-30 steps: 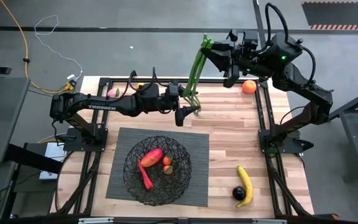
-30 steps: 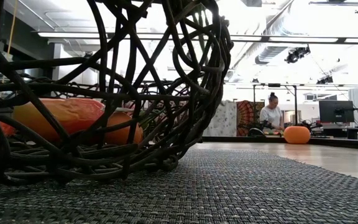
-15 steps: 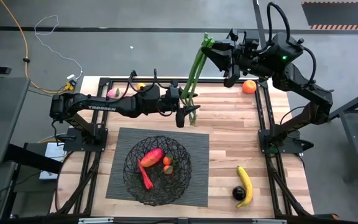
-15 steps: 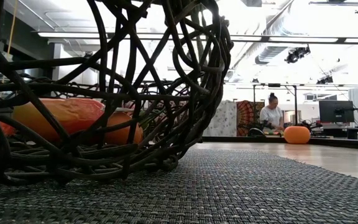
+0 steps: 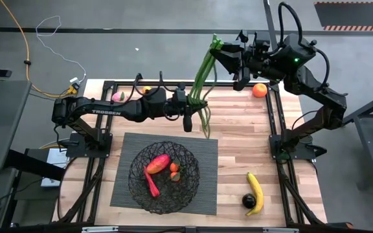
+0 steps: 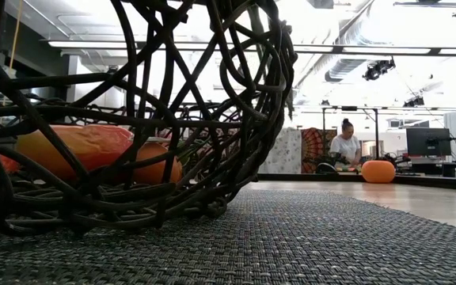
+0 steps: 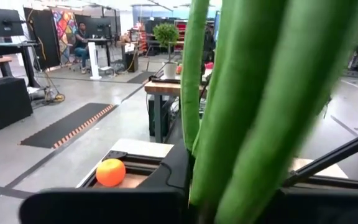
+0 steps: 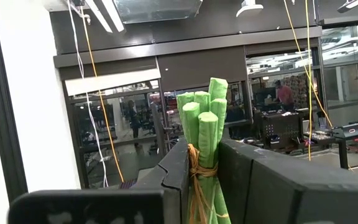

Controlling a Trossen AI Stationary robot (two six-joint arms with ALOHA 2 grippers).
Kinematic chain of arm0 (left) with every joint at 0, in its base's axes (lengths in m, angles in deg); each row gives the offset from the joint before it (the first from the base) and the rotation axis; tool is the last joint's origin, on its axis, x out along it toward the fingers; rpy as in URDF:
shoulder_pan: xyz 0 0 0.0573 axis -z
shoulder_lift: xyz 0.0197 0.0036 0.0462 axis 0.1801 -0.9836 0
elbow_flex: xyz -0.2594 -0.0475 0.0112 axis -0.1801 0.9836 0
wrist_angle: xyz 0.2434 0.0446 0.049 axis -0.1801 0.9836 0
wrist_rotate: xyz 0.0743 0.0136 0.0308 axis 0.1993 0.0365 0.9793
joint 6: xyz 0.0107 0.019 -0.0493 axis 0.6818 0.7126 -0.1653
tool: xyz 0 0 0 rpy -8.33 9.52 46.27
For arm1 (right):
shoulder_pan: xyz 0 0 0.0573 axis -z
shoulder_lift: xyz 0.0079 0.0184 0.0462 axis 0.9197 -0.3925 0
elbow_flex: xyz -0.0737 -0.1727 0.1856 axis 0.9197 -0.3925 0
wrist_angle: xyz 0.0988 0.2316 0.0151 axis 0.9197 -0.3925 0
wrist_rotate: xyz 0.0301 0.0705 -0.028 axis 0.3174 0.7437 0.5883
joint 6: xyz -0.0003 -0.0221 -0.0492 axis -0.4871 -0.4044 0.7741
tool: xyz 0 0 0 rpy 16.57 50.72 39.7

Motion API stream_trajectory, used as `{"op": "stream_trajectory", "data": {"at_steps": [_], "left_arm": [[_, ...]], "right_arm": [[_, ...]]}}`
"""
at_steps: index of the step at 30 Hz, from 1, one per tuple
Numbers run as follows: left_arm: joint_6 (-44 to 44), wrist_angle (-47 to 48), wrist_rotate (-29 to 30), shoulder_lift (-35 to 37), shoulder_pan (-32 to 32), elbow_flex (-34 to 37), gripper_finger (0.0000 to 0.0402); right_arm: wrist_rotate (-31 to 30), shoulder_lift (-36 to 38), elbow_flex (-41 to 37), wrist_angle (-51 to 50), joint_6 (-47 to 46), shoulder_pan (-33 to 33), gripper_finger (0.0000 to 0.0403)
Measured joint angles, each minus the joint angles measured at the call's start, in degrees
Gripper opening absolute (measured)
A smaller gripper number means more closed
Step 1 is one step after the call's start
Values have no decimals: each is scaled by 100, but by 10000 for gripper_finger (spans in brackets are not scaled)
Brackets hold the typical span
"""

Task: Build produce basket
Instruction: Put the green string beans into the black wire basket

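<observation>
**Bean handover: both grippers now clamped on the bundle**

High view: the green beans [image 5: 204,81] hang above the table's far edge, near its middle. The right gripper [image 5: 216,46] pinches their upper end; the left gripper [image 5: 192,107] is now clenched around their lower part, where a second ago its fingers stood apart beside the bundle. The basket [image 5: 164,177] sits on the mat [image 5: 207,149] toward the near edge, holding a red pepper [image 5: 157,164] and a small orange [image 5: 173,167]. Banana [image 5: 256,191] and dark fruit [image 5: 248,201] lie at the near right corner, another orange [image 5: 259,90] at the far right corner.

Low view: basket mesh [image 6: 133,111] fills the near field with produce inside; neither arm shows. Unchanged.

Left wrist view: beans [image 7: 253,106] run close between this gripper's fingers, clamped.

Right wrist view: the tied bean ends [image 8: 202,155] stand gripped between the fingers.

Judgement: the transfer is half done; the right gripper probably must let go before the left can carry the beans to the basket.
</observation>
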Motion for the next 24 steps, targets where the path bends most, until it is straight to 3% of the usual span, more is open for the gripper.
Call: {"op": "stream_trajectory", "data": {"at_steps": [7, 11, 16, 24], "left_arm": [[43, 101, -4, 0, 0, 0, 23], [46, 687, -93, 79, 0, 0, 6], [98, 1338, -53, 195, -38, -4, 13], [940, 1919, 318, 704, -118, 4, 9]], "right_arm": [[0, 0, 0, -7, 0, -1, 46], [-24, 90, -9, -239, 91, 9, 46], [-188, 311, -13, -830, 125, 98, 46], [-83, 504, -11, -1151, 99, 147, 46]]}}
